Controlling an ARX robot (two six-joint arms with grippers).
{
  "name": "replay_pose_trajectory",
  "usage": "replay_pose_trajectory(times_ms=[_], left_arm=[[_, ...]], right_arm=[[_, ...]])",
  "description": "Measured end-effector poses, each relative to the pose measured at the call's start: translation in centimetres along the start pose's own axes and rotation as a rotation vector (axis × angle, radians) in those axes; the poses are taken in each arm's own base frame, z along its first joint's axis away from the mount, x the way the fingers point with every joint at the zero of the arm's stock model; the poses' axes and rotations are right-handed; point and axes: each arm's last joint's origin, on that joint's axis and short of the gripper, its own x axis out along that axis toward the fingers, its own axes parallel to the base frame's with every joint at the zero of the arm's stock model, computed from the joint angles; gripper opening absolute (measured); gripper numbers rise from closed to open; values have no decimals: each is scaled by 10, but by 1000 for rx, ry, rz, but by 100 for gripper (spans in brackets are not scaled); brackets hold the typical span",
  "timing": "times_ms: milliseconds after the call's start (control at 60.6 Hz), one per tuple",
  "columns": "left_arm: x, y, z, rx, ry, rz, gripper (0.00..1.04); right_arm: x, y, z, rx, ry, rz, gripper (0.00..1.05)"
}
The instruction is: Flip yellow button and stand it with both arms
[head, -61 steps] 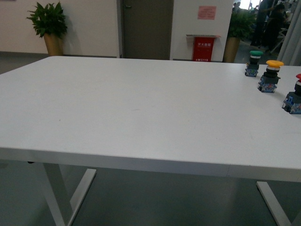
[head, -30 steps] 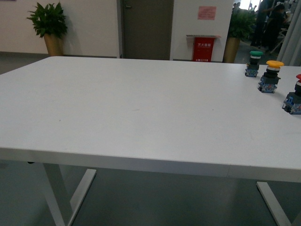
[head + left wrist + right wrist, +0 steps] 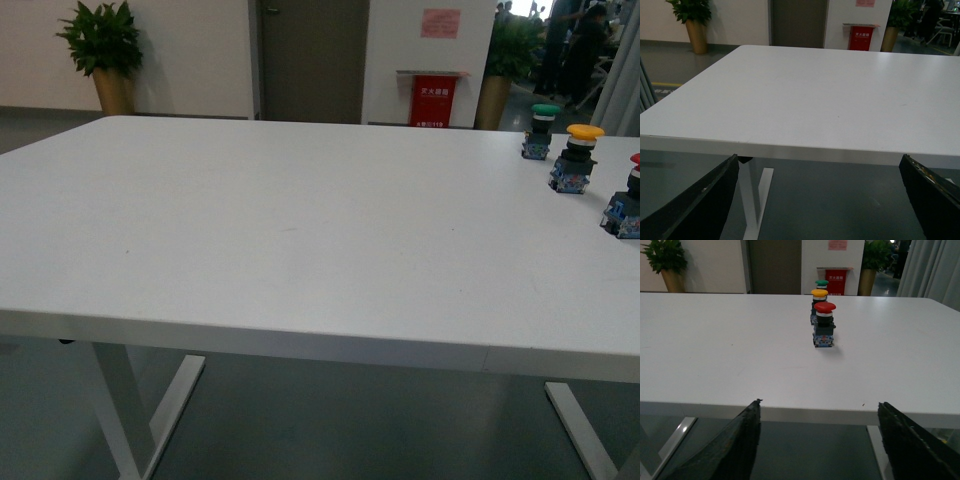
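The yellow button [image 3: 572, 160] stands upright on its blue-grey block, cap up, near the white table's [image 3: 300, 230] far right side, between two other buttons. In the right wrist view the yellow button [image 3: 819, 293] is partly hidden behind the red one. My right gripper [image 3: 819, 403] is open and empty, held below and before the table's near edge, in line with the row of buttons. The left gripper [image 3: 819, 156] is open and empty too, off the near edge, with only bare table top [image 3: 815, 100] ahead of it. Neither arm appears in the front view.
A green-capped button [image 3: 540, 132] stands behind the yellow one and a red-capped button [image 3: 625, 205] in front of it at the right edge. The red button [image 3: 824, 325] is nearest my right gripper. Table legs [image 3: 120, 400] show below. Plants and a door lie beyond.
The front view has shifted very slightly. All three buttons stand where they were.
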Motion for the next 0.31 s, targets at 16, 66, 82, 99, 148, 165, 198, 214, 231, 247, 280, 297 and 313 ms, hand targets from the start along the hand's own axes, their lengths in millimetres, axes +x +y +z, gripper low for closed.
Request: replay_pose_trajectory(times_ms=[16, 66, 82, 99, 148, 165, 198, 214, 231, 247, 280, 297, 313], left_arm=[[0, 0, 0, 0, 0, 0, 99], [0, 0, 0, 0, 0, 0, 99], [0, 0, 0, 0, 0, 0, 99], [0, 0, 0, 0, 0, 0, 99], [0, 0, 0, 0, 0, 0, 99], [0, 0, 0, 0, 0, 0, 99], [0, 0, 0, 0, 0, 0, 99], [0, 0, 0, 0, 0, 0, 99], [0, 0, 0, 0, 0, 0, 99], [0, 0, 0, 0, 0, 0, 99], [0, 0, 0, 0, 0, 0, 99], [0, 0, 0, 0, 0, 0, 99], [0, 0, 0, 0, 0, 0, 99]], right_arm=[[0, 0, 0, 0, 0, 0, 79], [0, 0, 0, 0, 0, 0, 86], [0, 0, 0, 0, 0, 0, 90], [0, 0, 0, 0, 0, 0, 92], [0, 0, 0, 1, 0, 0, 100], [0, 0, 0, 1, 0, 0, 99], [0, 0, 0, 0, 0, 0, 97], [0, 0, 0, 0, 0, 0, 97], [0, 0, 0, 0, 0, 0, 98], [0, 0, 0, 0, 0, 0, 98], [0, 0, 0, 0, 0, 0, 98], [0, 0, 0, 0, 0, 0, 98], [0, 0, 0, 0, 0, 0, 98]])
